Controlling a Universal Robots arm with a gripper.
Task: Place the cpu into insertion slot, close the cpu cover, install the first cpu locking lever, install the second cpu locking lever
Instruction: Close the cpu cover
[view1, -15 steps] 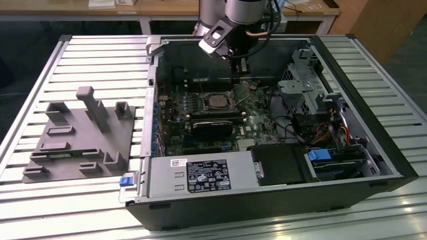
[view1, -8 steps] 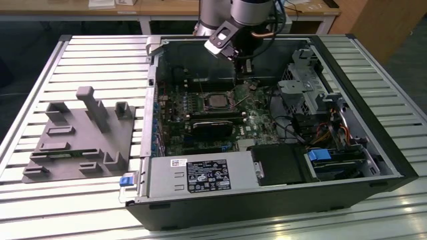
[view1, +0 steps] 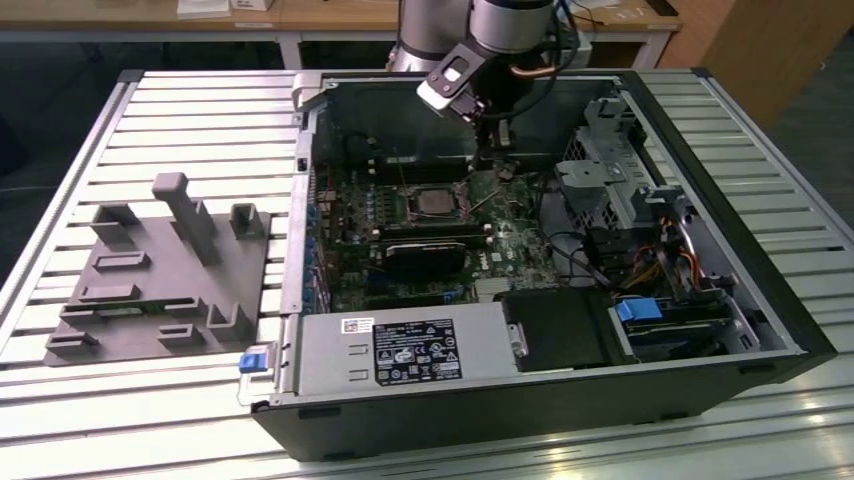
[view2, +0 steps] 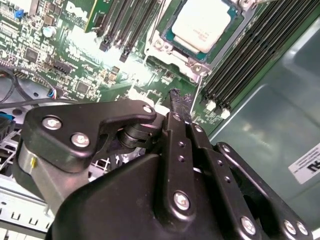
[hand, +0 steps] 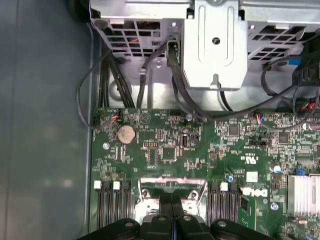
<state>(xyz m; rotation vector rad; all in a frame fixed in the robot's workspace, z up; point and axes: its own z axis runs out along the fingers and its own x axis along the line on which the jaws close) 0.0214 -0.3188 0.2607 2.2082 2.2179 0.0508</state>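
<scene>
Open PC case (view1: 561, 410) lying on a slatted metal table (view1: 160, 100), wooden desks (view1: 334, 12) behind. The cpu (view2: 205, 22) sits in the insertion slot (view1: 406, 203); the gripper (view2: 175, 95) hovers just beside it, fingers pressed together.

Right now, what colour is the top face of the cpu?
The cpu is pale silver-grey; the second wrist view shows it best.

Silver-grey arm (view1: 447, 30); black end effector (view2: 175, 97) studded with silver screws (view2: 181, 201).
</scene>
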